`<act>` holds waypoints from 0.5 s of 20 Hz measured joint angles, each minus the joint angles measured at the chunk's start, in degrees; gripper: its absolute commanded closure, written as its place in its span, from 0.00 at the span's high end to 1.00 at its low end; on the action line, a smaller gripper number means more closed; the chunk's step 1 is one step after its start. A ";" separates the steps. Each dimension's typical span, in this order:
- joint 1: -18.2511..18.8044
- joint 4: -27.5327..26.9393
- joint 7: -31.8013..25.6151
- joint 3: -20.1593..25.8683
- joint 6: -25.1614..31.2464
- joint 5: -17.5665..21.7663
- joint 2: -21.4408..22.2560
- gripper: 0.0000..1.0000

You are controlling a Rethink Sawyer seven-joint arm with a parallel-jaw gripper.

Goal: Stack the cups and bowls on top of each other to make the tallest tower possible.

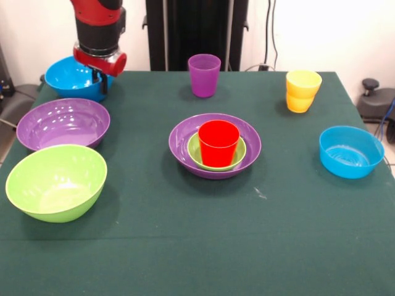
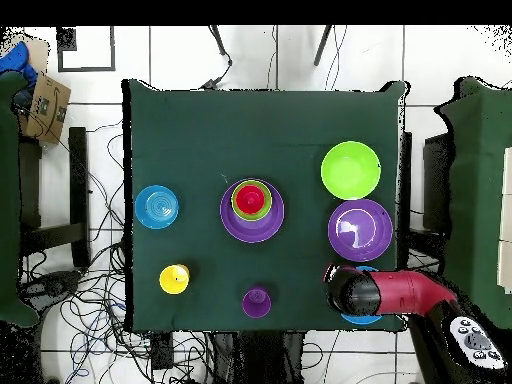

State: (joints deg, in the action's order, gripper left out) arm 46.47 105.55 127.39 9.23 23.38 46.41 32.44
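Here's the tabletop [image 1: 185, 246], green cloth corner to corner, and at its middle sits the tower [image 1: 215, 145] so far: a large purple bowl [image 1: 182, 143] as base, a small green bowl [image 1: 194, 150] nested inside it, and a red cup [image 1: 218, 142] standing upright in that. Over at the far left corner in the front view, the red and black arm [image 1: 99, 24] hangs down with its gripper [image 1: 100, 79] dipped at the rim of the large blue bowl [image 1: 68, 77]; the fingers are pinched closed. From overhead the arm [image 2: 385, 292] covers most of that bowl. Along the left edge, just in front of the blue bowl, comes the second large purple bowl [image 1: 62, 123], then the lime green bowl [image 1: 55, 182], nearly touching it. At the far edge, middle, the purple cup [image 1: 204, 74] stands alone. Toward the far right corner one yellow cup sits, and near the right edge rests the small blue bowl [image 1: 350, 152].
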 measured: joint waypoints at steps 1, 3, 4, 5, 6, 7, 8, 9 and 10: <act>0.22 0.00 0.00 0.09 -0.01 0.00 0.13 0.00; 0.79 -0.01 0.00 0.35 -0.01 0.00 0.47 0.00; 1.00 0.00 0.00 0.47 -0.01 0.00 0.56 0.00; 1.31 -0.01 0.00 0.68 -0.01 0.01 0.63 0.00; 1.42 0.00 0.00 0.77 0.00 0.01 0.62 0.00; 1.54 0.00 0.00 0.90 0.00 0.01 0.58 0.00; 1.66 0.00 0.00 1.04 0.00 0.01 0.54 0.00; 1.71 0.00 0.00 1.11 0.01 0.02 0.49 0.00; 1.72 0.00 0.00 1.15 0.00 0.02 0.48 0.00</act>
State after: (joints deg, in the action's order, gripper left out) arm 48.19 105.55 127.39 10.38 23.38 46.44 32.92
